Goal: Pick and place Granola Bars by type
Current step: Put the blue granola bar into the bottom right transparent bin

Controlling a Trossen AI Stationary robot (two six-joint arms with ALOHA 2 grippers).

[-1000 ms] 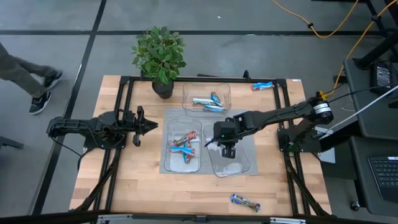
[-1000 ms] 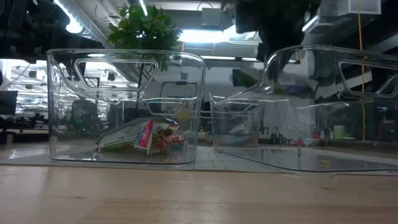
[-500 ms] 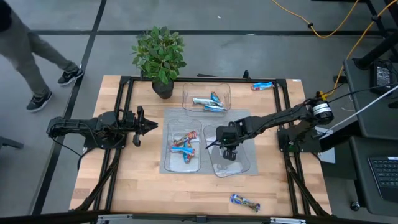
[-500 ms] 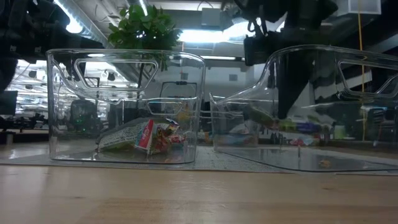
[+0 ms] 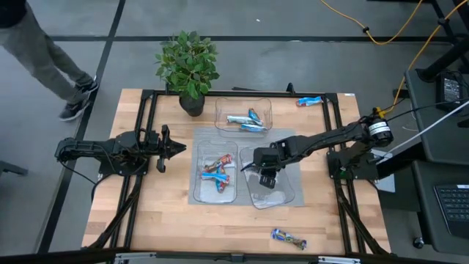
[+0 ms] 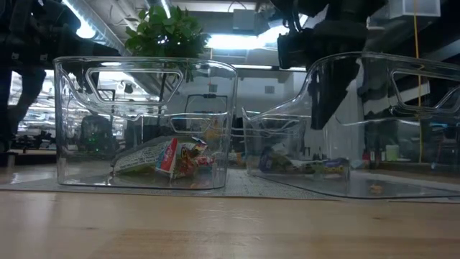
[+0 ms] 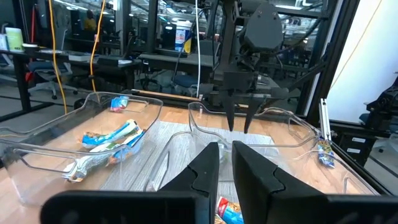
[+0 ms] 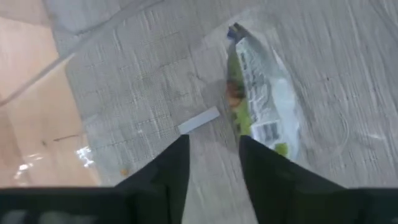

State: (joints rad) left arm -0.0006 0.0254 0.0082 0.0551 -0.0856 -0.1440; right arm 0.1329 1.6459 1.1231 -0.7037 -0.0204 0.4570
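Clear trays (image 5: pixel 271 192) crowd the table's middle; bare wood (image 5: pixel 168 220) around lies open.

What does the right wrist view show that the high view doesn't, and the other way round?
Only the right wrist view shows the pale green and white wrapped bar lying flat in the clear tray on the grey mat, free beyond the open right gripper. Only the high view shows the left gripper waiting at the table's left, the potted green plant, the other two clear trays holding blue bars, and two loose bars on the wooden table. Both show the right gripper over the clear plastic tray nearest it.
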